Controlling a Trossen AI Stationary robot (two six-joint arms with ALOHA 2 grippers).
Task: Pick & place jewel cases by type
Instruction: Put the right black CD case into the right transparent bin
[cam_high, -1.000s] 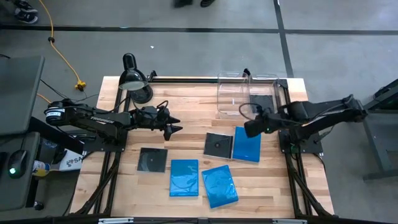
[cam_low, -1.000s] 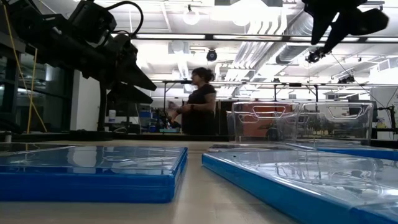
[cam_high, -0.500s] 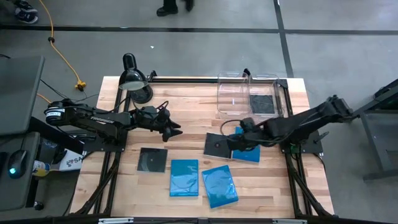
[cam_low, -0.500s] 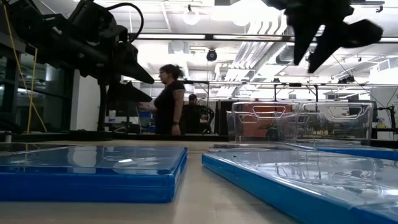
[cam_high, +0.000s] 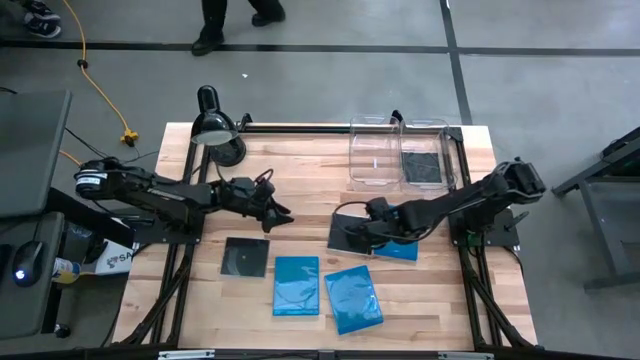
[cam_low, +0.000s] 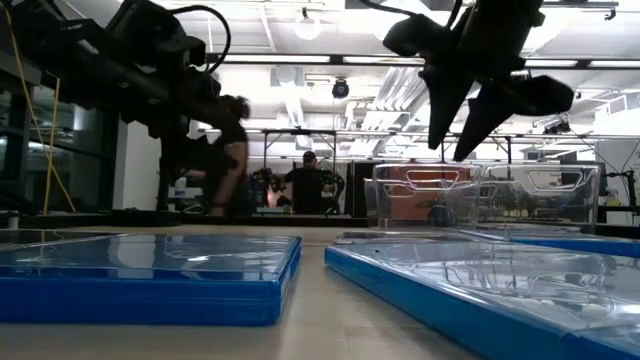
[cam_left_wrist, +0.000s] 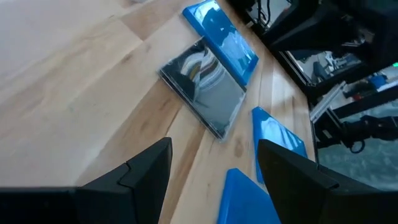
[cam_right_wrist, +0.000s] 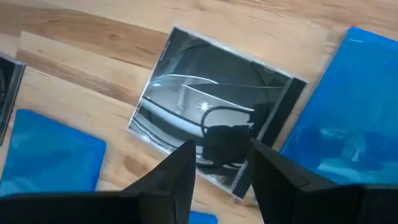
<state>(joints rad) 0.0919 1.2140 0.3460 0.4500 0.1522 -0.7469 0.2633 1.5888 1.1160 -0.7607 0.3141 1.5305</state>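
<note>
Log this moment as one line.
right tool: open, over black case | left tool: open, waiting | right bin: one black case

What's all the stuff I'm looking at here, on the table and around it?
Black jewel cases: three, glossy black; one on the table's left part, one mid-table under the right gripper, one inside the right-hand clear bin.
Blue jewel cases: three, bright blue; two side by side at the front, one beside the middle black case.
Clear bins: two, see-through, at the table's far edge.
Desk lamp: one, black, far left corner.
Table: one, pale wood.
People: dark figures in the room behind.
Left gripper: open, hovering over the left part.
Right gripper: open, over the middle black case.
</note>
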